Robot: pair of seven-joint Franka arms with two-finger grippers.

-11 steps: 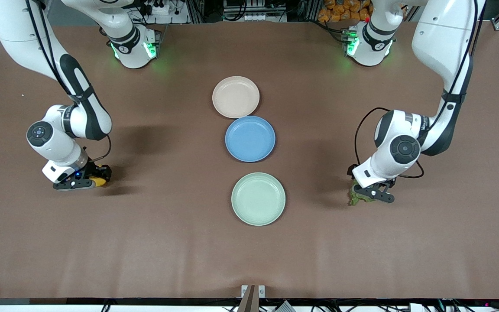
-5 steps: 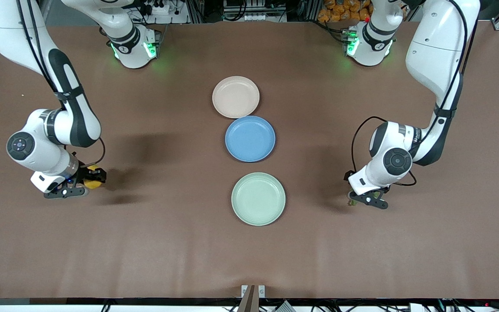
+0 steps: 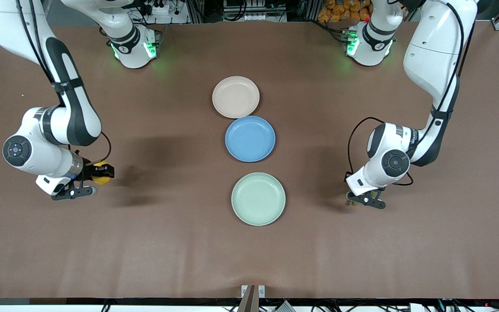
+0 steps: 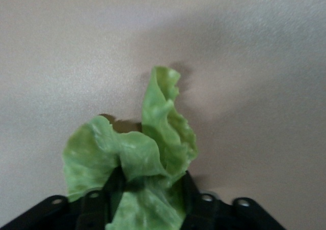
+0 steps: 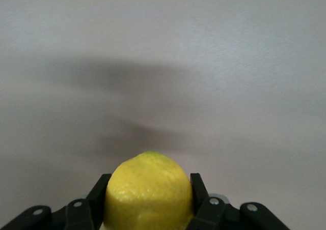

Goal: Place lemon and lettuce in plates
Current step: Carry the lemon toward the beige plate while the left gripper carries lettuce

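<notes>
Two robot arms with glossy white rounded shells and black bands at the joints. Each base [image 3: 133, 47] carries a collar lit green. A round grey cap with a dark centre closes the wrist joint of each arm. Thin black cables run along the upper links and loop loosely at each wrist. The left gripper [image 3: 364, 200] and right gripper [image 3: 85, 181] are matte black. In the wrist views, the black finger mounts [image 5: 76, 212] show small silver screw heads.
</notes>
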